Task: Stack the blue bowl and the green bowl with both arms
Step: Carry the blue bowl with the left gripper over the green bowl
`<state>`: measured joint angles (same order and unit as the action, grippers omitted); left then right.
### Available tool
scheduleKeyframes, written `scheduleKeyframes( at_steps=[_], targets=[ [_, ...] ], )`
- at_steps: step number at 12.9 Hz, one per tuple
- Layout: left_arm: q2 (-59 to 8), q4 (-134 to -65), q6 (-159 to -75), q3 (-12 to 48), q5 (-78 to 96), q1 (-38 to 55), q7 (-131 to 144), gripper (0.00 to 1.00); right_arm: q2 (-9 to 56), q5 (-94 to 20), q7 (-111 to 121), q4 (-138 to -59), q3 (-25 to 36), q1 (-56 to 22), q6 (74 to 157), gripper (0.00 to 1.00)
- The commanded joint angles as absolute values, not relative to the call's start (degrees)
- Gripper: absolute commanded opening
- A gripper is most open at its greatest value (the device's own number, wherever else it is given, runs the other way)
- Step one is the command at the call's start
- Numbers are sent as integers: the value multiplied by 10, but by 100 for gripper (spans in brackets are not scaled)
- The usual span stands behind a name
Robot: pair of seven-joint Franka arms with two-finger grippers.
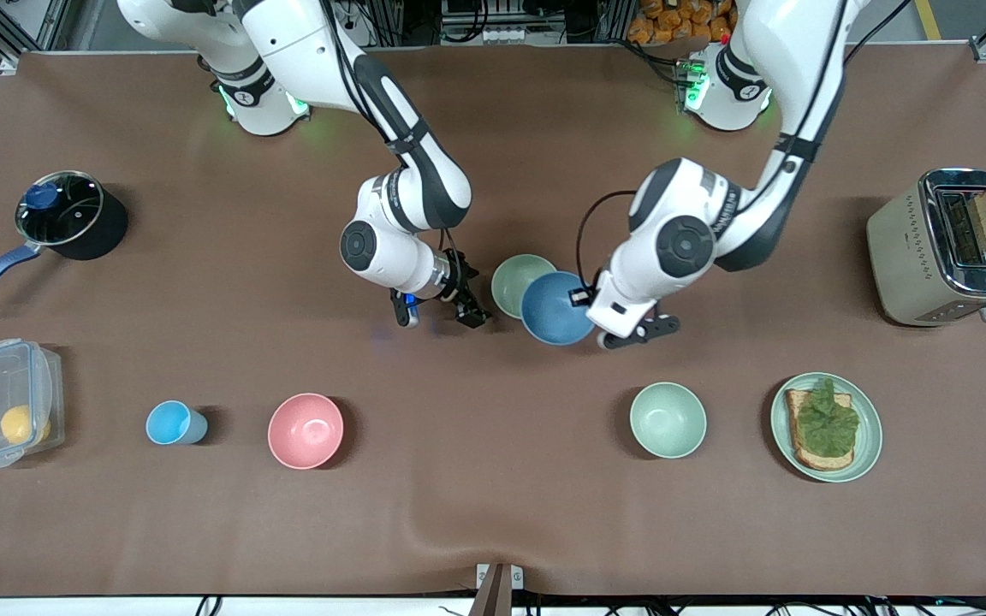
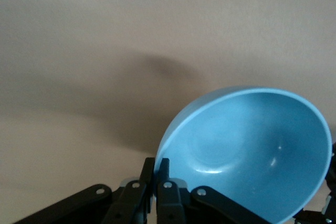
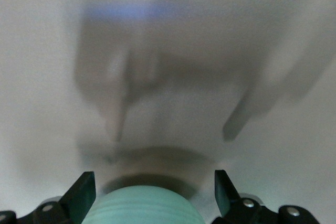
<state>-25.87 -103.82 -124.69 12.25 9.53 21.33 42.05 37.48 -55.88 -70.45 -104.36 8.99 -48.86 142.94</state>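
My left gripper (image 1: 585, 298) is shut on the rim of the sky-blue bowl (image 1: 555, 310) and holds it tilted, overlapping the edge of the pale green bowl (image 1: 514, 281), which sits on the table at mid-table. In the left wrist view its fingers (image 2: 149, 174) pinch the blue bowl's (image 2: 252, 150) rim. My right gripper (image 1: 440, 318) is open and empty, low over the table beside the green bowl, toward the right arm's end. In the right wrist view a rounded green surface (image 3: 142, 208) shows between the spread fingers (image 3: 81, 192), apart from both.
A second, mintier green bowl (image 1: 668, 419), a pink bowl (image 1: 305, 430) and a light-blue cup (image 1: 172, 423) stand nearer the camera. A green plate (image 1: 871, 445) carries toast. A toaster (image 1: 942, 248), a lidded pot (image 1: 65, 214) and a plastic box (image 1: 5, 402) stand at the table's ends.
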Motion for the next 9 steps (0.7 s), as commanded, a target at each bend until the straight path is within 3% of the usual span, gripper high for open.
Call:
scheduleKeyframes(
  at_steps=[1, 9],
  targets=[
    [-236, -1068, -1260, 136, 108, 214, 432, 0, 379, -573, -692, -1036, 82, -478, 1429, 100],
    [-244, -1100, -1318, 156, 110, 224, 452, 0, 378, -573, -693, -1036, 82, -479, 1429, 100]
  ],
)
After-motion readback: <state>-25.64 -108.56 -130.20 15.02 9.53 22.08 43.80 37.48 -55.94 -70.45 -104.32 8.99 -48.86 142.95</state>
